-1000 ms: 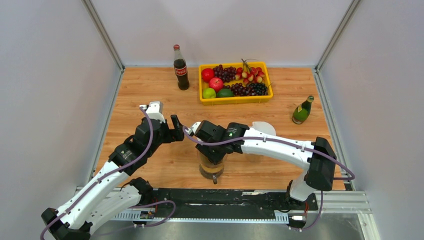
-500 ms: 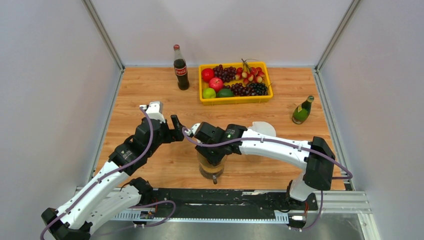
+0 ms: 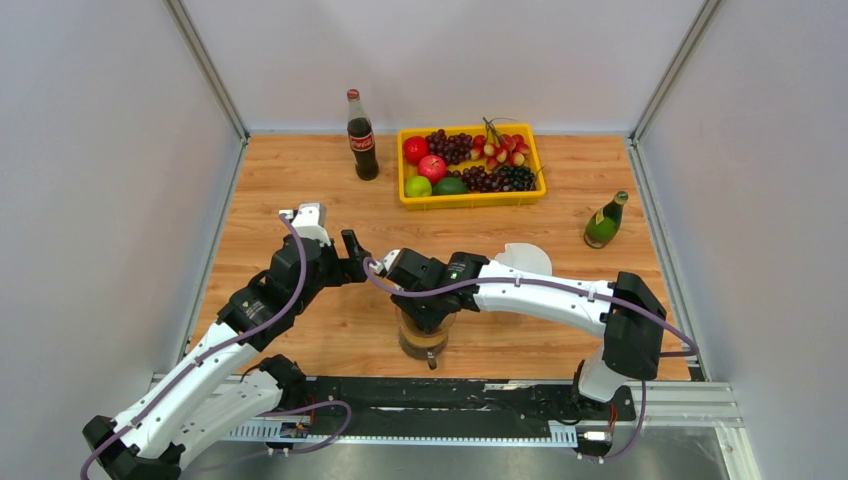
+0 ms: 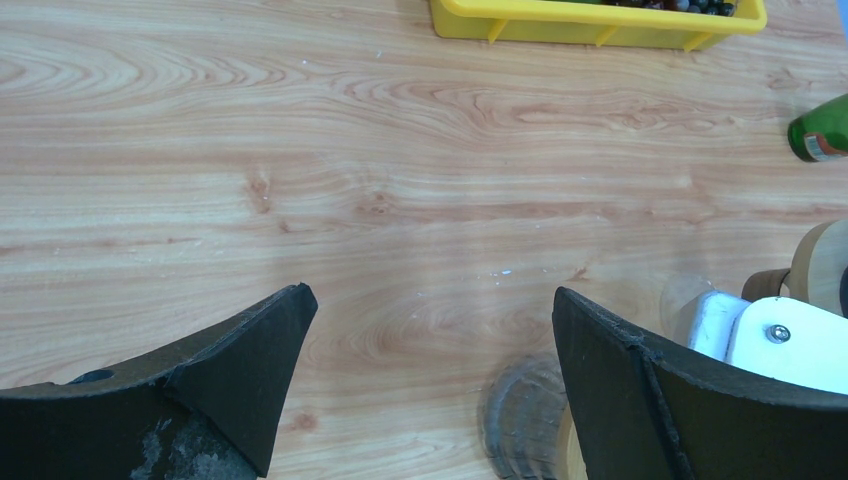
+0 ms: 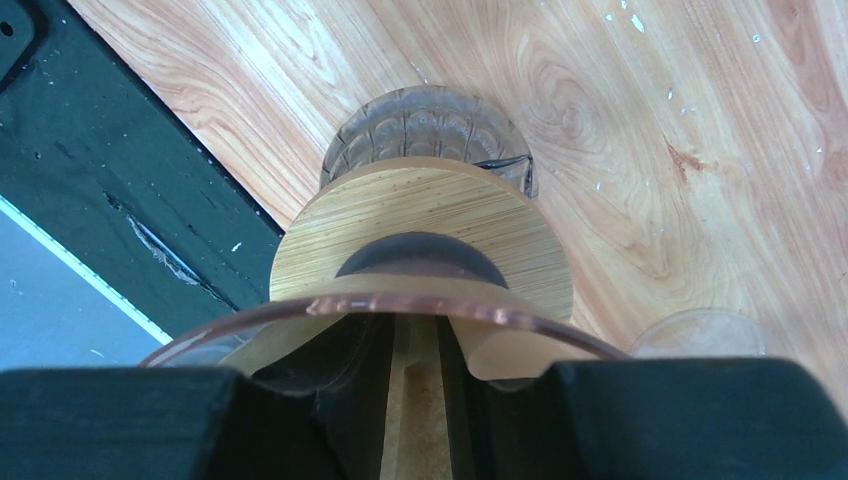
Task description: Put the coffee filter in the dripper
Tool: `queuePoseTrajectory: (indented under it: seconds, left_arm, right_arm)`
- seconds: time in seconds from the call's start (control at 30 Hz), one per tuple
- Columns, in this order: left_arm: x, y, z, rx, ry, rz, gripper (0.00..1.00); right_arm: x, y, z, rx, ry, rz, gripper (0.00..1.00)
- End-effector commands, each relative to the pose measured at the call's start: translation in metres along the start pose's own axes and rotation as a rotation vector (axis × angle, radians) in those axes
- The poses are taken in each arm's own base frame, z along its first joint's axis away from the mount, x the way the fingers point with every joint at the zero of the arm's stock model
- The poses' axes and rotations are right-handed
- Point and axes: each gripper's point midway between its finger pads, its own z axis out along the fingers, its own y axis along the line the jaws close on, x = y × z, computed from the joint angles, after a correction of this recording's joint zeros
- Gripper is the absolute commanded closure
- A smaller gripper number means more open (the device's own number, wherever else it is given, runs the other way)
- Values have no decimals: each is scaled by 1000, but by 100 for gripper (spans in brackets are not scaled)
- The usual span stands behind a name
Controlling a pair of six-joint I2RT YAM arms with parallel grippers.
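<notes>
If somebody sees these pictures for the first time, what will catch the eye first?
Most likely the yellow tray of bright fruit at the far edge of the table, with a cola bottle left of it. Then the right tool near the front edge, which seems to pinch a tan coffee filter above the dripper.

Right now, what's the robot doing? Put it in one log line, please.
right gripper: shut on coffee filter, at dripper rim | left gripper: open, empty | step: not yet released
</notes>
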Motion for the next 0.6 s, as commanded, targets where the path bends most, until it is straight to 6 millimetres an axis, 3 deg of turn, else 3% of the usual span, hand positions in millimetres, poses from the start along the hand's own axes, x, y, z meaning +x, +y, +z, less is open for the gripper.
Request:
queuePoseTrajectory:
  seconds: [0.0,0.23,0.57]
  left_arm:
    - [-3,1,0,-3,-18,-18,0]
    - [-2,1,1,-5,-14,-20,0]
    - [-3,1,-1,-1,-20,-25,0]
  right_arm:
    - [5,9,8,-32,6,29,71]
    - [4,9,9,-34,-2,37,71]
    - [-11,14,-8,-51,-54,37,64]
